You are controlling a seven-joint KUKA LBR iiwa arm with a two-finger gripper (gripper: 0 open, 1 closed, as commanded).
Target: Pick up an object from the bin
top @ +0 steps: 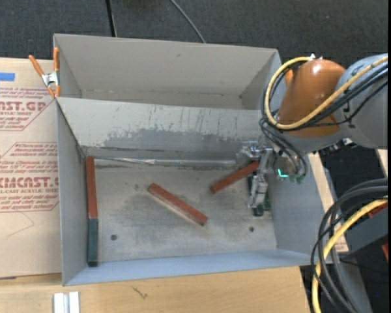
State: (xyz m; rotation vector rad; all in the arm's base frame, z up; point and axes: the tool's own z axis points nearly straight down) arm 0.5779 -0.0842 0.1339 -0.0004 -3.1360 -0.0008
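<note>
Gripper low at right side of grey bin, close to right wall, tip near floor. Short red-brown stick just left of it, slanted, right end meeting gripper body. Whether stick is gripped, and how far gripper is open: cannot tell. Second red-brown stick flat on floor mid-bin, apart from gripper. Long orange-and-green stick lies along left wall.
</note>
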